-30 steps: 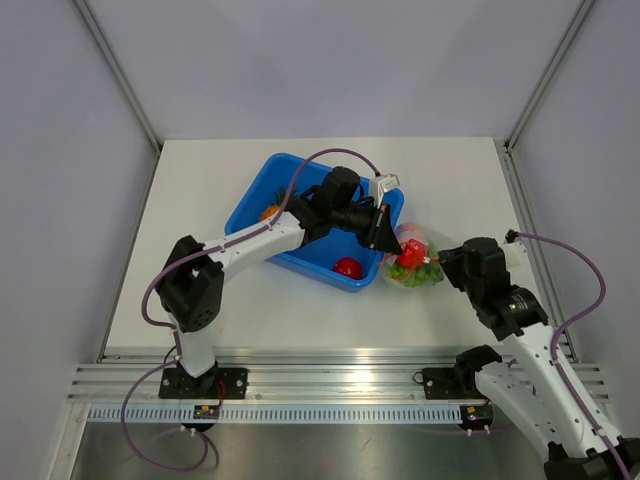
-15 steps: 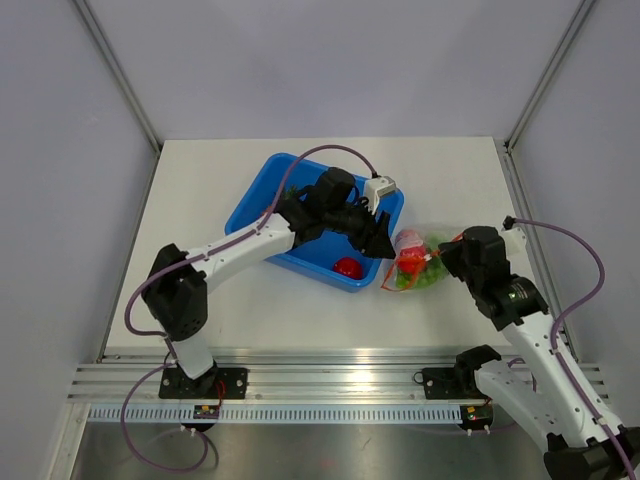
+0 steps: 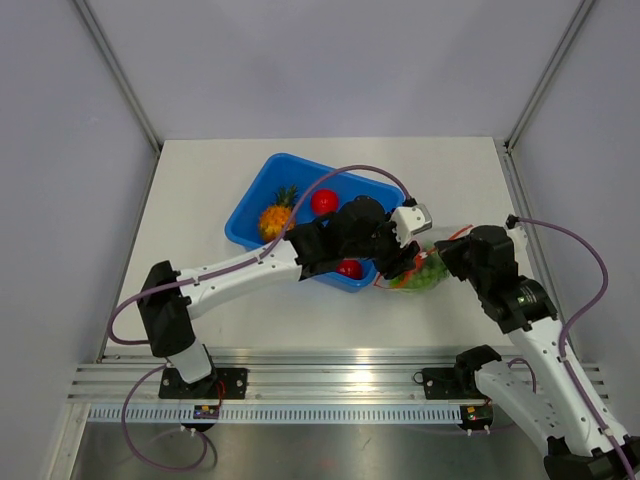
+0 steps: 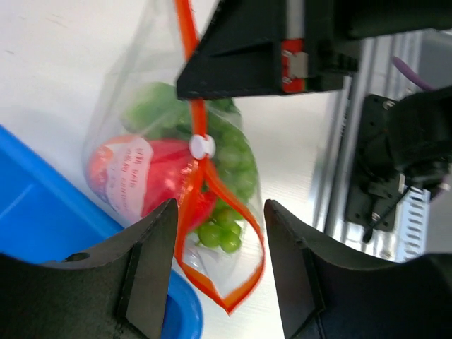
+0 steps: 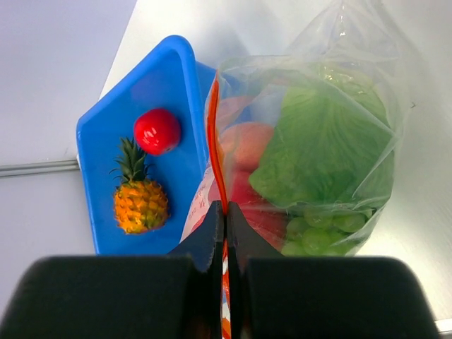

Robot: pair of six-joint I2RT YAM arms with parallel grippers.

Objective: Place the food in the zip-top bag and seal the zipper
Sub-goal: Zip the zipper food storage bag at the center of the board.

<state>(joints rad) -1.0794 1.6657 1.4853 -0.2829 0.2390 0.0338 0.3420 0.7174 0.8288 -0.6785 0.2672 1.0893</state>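
Right jaws pinch the zipper (image 5: 215, 134) of the zip-top bag (image 5: 339, 162); left jaws are spread, straddling the zipper's unsealed loop beside the blue tub (image 5: 99, 159).

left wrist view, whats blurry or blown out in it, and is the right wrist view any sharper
Left wrist view: the left end effector has soft, near-black fingers, the table is washed out white, the bag is fairly sharp. Right wrist view: the right end effector pinching the zipper is blurred and dark, the pineapple is crisp.
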